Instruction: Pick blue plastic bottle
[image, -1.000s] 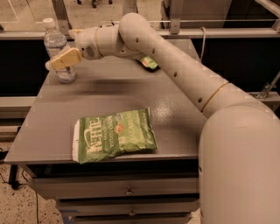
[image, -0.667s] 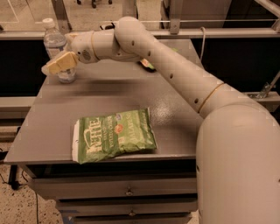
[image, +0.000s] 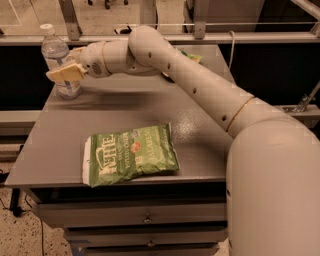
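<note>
Fingers (image: 64, 74) of gripper (image: 63, 65) are spread around blue plastic bottle (image: 52, 50) on counter (image: 65, 135); judged light, crushable; ribbed middle preferred.

1. The blue plastic bottle (image: 54, 52) is thin, clear plastic with a ribbed, faintly shiny body. Its cap is opaque white plastic.
2. The hand (image: 64, 74), at the bottle's middle over the worktop's far left corner, looks pale tan, matt and rubbery.
3. The arm (image: 200, 85) has a smooth cream plastic shell with a soft satin sheen, dotted with small dark holes.
4. The worktop (image: 200, 130) is smooth and grey, like painted metal, semi-matt with a dull glare patch.
5. The snack bag (image: 131, 154) is green printed film, glossy and crinkled.
6. The drawer fronts (image: 100, 216) share the grey finish and carry small metal pulls.
7. The floor (image: 20, 235) is speckled and stone-like.
</note>
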